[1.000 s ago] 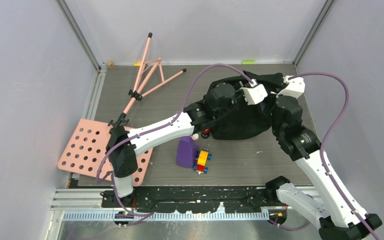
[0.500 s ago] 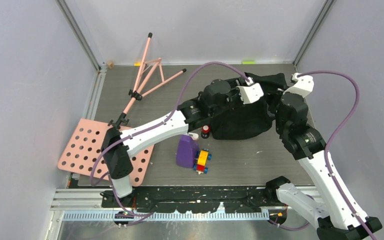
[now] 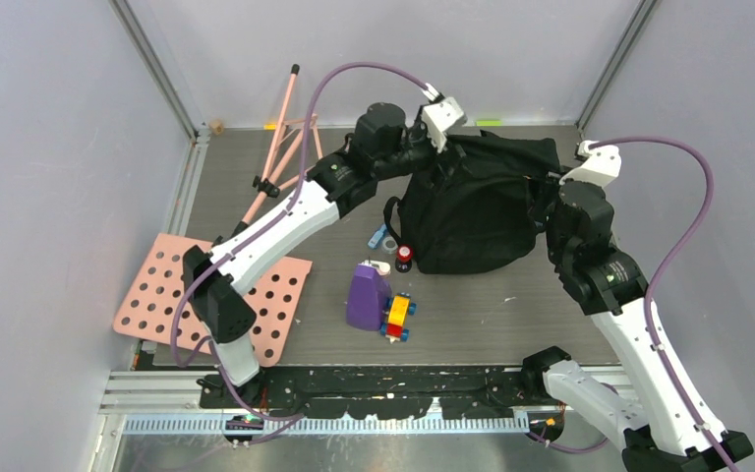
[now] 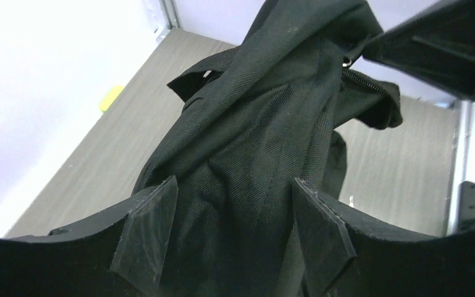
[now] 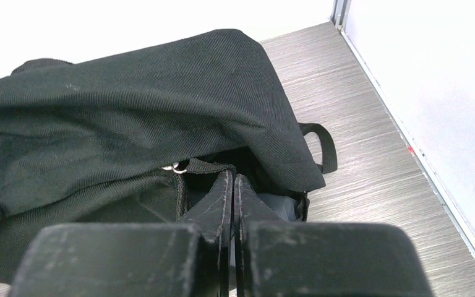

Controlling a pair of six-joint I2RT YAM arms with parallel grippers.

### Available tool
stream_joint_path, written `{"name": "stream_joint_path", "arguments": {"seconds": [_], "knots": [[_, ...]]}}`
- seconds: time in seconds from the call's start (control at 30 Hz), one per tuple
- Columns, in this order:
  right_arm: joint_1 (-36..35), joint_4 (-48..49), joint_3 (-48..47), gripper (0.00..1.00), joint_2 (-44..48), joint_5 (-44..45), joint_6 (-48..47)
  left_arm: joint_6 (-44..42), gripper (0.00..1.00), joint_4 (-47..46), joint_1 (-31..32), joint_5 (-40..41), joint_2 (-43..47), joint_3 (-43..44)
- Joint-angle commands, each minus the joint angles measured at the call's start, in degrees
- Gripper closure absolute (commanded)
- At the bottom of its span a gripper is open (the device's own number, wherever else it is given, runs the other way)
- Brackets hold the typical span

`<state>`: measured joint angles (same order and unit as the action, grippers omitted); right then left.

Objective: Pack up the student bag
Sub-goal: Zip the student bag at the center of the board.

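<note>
Far back on the table [image 3: 511, 305], the student bag [image 3: 472, 211] slumps, its hem pinched in the shut right gripper [image 5: 232, 179], so the left gripper [image 4: 232, 192] (jaws wide, holding nothing) should pull the opposite rim wide.

A large black soft fabric backpack [image 3: 472, 221] is set at the far right of the grey worktop [image 3: 511, 324]. The left hand [image 4: 234, 210] is held over its far left corner, the right hand [image 5: 230, 179] at its right edge. A purple bottle-like container [image 3: 364, 300] is stood before the backpack, a yellow-and-red block toy [image 3: 398, 317] just right of it. A pink perforated board [image 3: 157, 290] is laid near left, a pink tripod stand [image 3: 275, 133] behind it.
</note>
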<state>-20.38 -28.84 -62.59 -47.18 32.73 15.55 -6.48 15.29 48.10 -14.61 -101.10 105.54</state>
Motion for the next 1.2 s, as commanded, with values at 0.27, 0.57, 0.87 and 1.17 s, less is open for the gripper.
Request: {"name": "stream_joint_path", "arguments": {"seconds": [0.27,0.57,0.87,1.17], "knots": [[1.20,-0.57,-1.70,1.00,-0.01,3.01,-1.50,9.69,0.28,-1.67,-3.78,-5.69,-0.22,3.39],[1.13,0.06,-0.61,1.00,0.52,2.98,-1.18,-1.63,0.28,1.92,2.53,5.84,-0.90,3.52],[1.18,0.95,0.47,1.00,0.72,3.34,-0.88,-10.79,0.72,0.28,6.97,20.46,-1.49,2.88],[2.36,-0.72,-0.57,1.00,-3.19,11.96,-2.54,-9.15,1.00,-8.99,7.09,26.48,3.06,1.46]]}}
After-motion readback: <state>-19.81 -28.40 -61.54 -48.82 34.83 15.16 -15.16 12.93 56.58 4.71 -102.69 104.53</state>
